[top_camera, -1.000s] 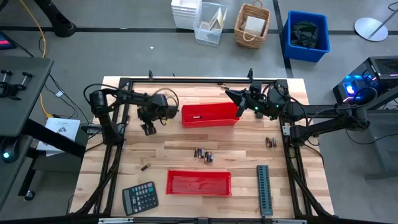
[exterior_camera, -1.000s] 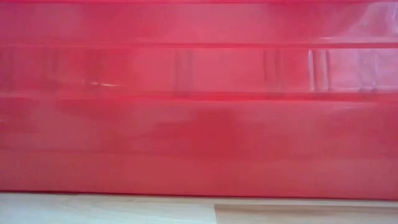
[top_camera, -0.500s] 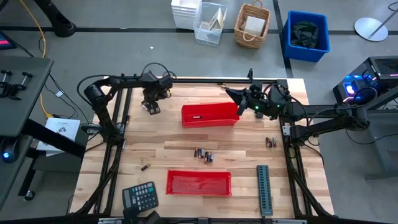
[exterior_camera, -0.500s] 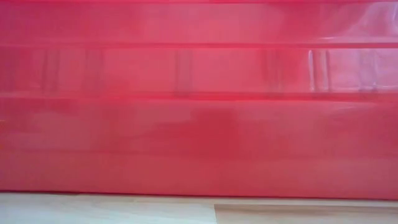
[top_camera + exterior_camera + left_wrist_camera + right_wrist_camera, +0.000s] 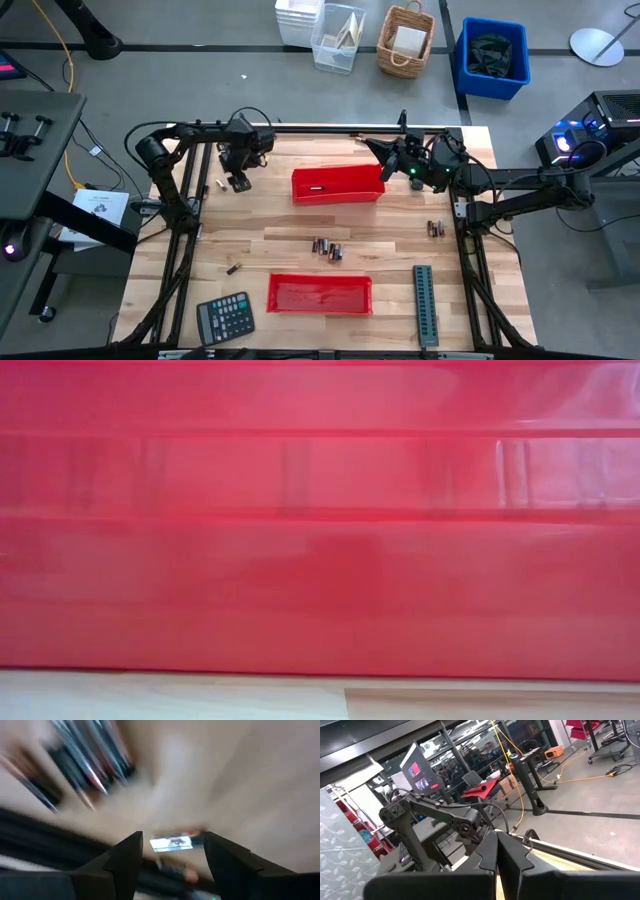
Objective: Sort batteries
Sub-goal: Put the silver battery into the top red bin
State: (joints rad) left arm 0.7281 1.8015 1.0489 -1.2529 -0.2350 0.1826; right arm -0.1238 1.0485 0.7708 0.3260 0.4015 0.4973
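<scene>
The left tool, spread and empty, hangs near the table's far left corner; the batteries lie mid-table, nearer to it than to the pressed-together right tool.

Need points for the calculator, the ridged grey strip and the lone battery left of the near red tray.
calculator (image 5: 224, 318), high view, on its keypad.
ridged grey strip (image 5: 425, 305), high view, mid-length of the strip.
lone battery (image 5: 233, 268), high view, on the middle of its body.

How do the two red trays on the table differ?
The far red tray lies between the two grippers and holds one battery; the near red tray shows none. The near one sits beside the calculator. Both are red, oblong and lie crosswise.
</scene>
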